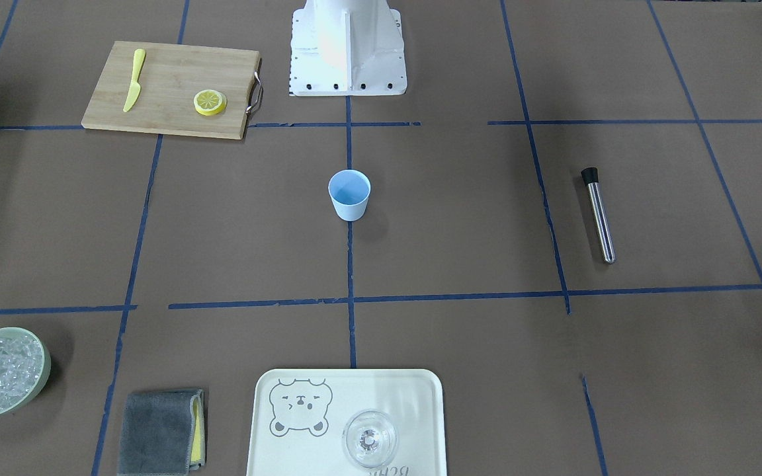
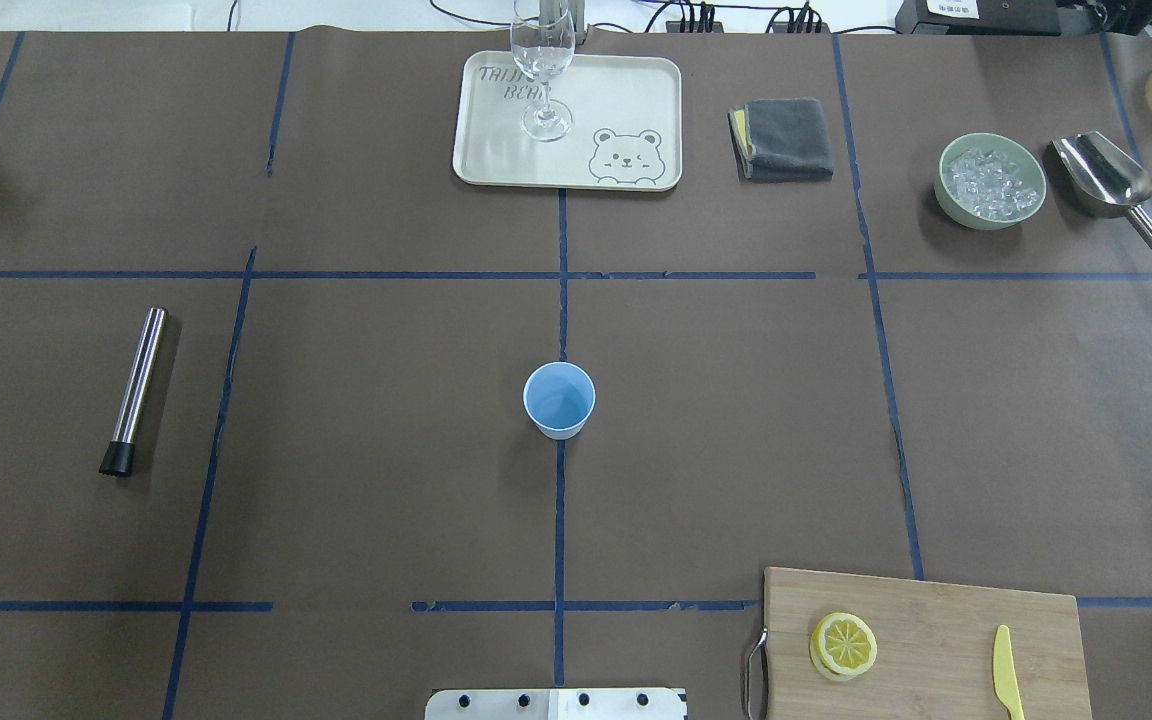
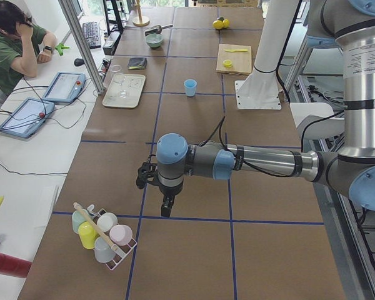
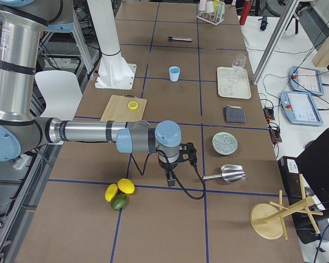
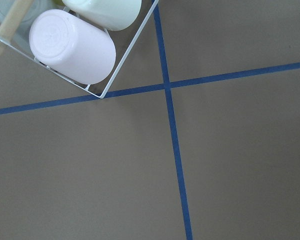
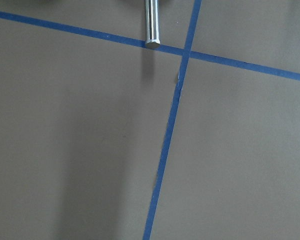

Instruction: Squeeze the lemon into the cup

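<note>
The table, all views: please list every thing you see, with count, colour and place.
lemon slice: at least one, yellow, on the cutting board
cup: one, light blue, table centre
cutting board: one, wooden, near right
knife: one, yellow, on the board
steel rod: one, silver, left side
tray: one, cream, far edge
glass: one, clear, on the tray
cloth: one, grey, beside the tray
bowl: one, pale green, far right
scoop: one, metal, beside the bowl
whole fruits: three, two yellow, one green, right end
left gripper: one, black, over left end
right gripper: one, black, over right end
</note>
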